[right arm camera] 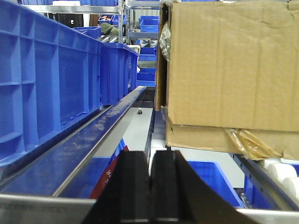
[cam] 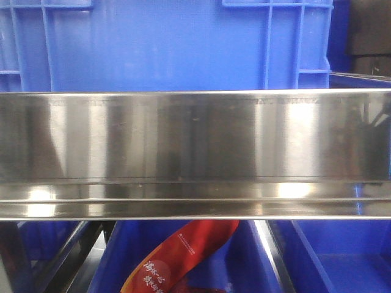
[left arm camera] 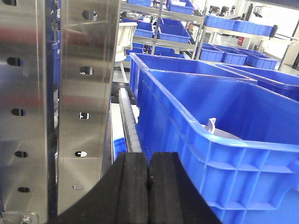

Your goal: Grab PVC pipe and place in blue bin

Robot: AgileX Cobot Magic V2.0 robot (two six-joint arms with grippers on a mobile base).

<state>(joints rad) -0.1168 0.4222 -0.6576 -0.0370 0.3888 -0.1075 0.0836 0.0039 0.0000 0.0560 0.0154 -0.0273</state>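
My left gripper (left arm camera: pixel 148 179) and right gripper (right arm camera: pixel 150 186) are both clenched on nothing. A white curved piece (left arm camera: pixel 212 126) (possibly pipe) shows inside the blue bin (left arm camera: pixel 243 158) at my left wrist's 3 o'clock, so I can't judge progress.

- The blue bin (left arm camera: pixel 224 140) sits just right of my left wrist, open-topped, ribbed walls.
- A pale curved piece (left arm camera: pixel 211 126) shows inside it; whether it is the PVC pipe I cannot tell.

A brushed silver steel rail (cam: pixel 195 152) runs below a bright blue bin (cam: pixel 171 43); beneath the rail lies a red packet (cam: pixel 180 259) printed with white characters (too small to read). Left of the large blue bin (left arm camera: pixel 224 140) stands a silvery perforated post (left arm camera: pixel 86 93), while a whitish curved piece (left arm camera: pixel 212 125), possibly pipe, shows inside. Plain brown cardboard box (right arm camera: pixel 229 65); black gripper pads (right arm camera: pixel 135 186).
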